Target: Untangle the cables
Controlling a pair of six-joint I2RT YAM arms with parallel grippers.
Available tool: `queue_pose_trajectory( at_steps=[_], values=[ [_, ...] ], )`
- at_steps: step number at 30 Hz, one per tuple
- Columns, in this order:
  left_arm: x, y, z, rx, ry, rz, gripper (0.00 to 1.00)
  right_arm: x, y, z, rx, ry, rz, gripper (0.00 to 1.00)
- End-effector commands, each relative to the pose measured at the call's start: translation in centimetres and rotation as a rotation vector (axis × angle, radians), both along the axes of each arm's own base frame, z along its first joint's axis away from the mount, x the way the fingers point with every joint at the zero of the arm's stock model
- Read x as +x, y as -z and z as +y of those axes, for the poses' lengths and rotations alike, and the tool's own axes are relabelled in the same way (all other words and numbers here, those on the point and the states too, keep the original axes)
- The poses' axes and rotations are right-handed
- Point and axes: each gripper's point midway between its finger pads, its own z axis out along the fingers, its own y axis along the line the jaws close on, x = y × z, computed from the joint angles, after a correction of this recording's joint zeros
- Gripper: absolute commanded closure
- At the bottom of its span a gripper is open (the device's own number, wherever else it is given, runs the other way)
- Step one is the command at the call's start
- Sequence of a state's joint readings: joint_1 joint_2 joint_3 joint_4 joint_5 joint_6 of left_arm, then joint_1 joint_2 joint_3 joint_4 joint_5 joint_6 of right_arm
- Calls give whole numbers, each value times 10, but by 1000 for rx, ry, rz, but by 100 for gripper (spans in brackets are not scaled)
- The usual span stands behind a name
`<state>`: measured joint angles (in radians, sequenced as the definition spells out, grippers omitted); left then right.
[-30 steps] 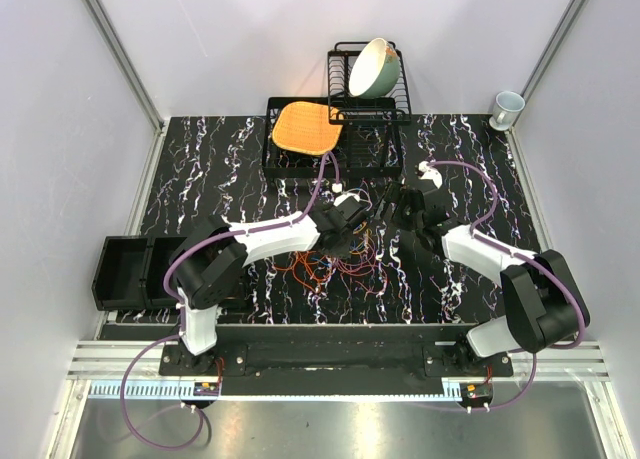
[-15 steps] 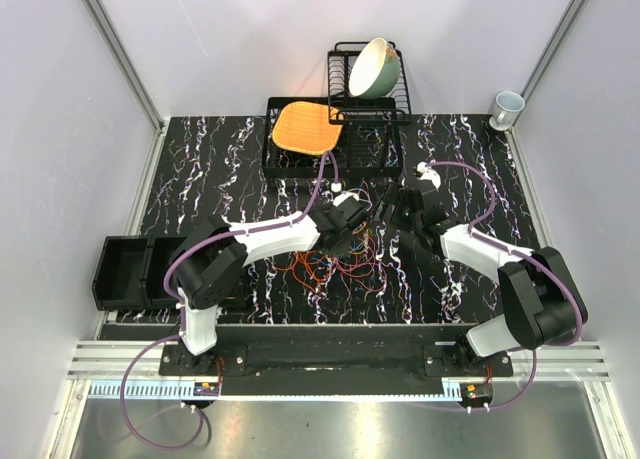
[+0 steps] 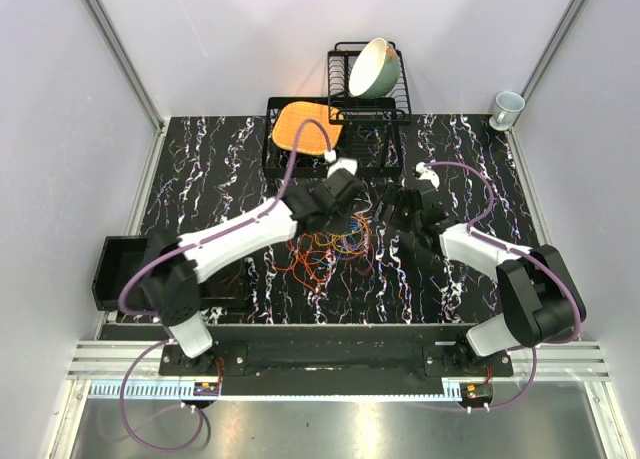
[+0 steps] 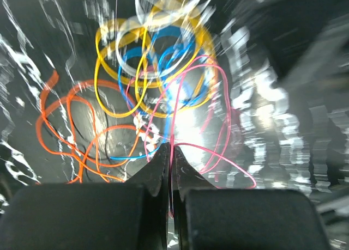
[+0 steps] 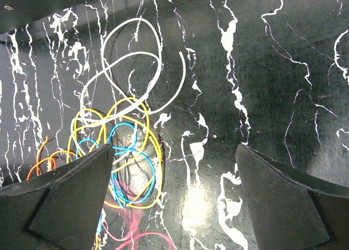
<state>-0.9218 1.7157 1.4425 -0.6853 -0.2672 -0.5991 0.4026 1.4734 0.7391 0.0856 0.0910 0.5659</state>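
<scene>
The cables [image 3: 325,247] lie as a loose tangle of orange, yellow, blue and pink loops on the black marbled table between the two arms. My left gripper [image 3: 347,211] hangs over the tangle's far side. In the left wrist view the left gripper [image 4: 170,151] is shut on a pink cable [image 4: 214,111], with yellow loops [image 4: 146,105], blue loops [image 4: 175,56] and orange loops [image 4: 68,125] below it. My right gripper [image 3: 398,211] is open just right of the tangle. In the right wrist view the right gripper [image 5: 174,174] stands wide open over bare table, beside a white cable [image 5: 136,56] and yellow loops [image 5: 155,157].
A black dish rack [image 3: 392,104] with a green bowl [image 3: 373,67] stands at the back. An orange mat [image 3: 302,127] lies on a black tray beside it. A cup [image 3: 507,107] stands in the far right corner. A black bin [image 3: 122,271] sits at the left edge.
My left arm has lifted and swung toward the back, drawing the pink cable up out of the tangle. The loops have shifted slightly. The right arm has barely moved.
</scene>
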Motion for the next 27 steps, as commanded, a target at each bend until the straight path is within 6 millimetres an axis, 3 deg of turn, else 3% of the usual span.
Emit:
queue_pose_trajectory(
  at_steps=[1,6,13,15,19,23,27],
  values=[
    [3,-83,18,-47,-4,-143,100,17,-21,5,33,1,-63,0],
    [7,-131,61,10,-93,-262,100,17,-23,6,37,-4,-64,0],
    [17,-149,147,140,-282,-303,100,16,-23,7,43,-8,-63,0],
    [19,-162,172,144,-336,-336,100,16,-23,8,44,-9,-63,0],
    [14,-199,221,126,-439,-408,100,16,-22,9,46,-12,-59,0],
    [9,-241,254,104,-520,-494,100,16,-20,10,51,-17,-52,0],
    [1,-263,292,168,-630,-534,100,17,-19,11,53,-20,-48,0]
  ],
)
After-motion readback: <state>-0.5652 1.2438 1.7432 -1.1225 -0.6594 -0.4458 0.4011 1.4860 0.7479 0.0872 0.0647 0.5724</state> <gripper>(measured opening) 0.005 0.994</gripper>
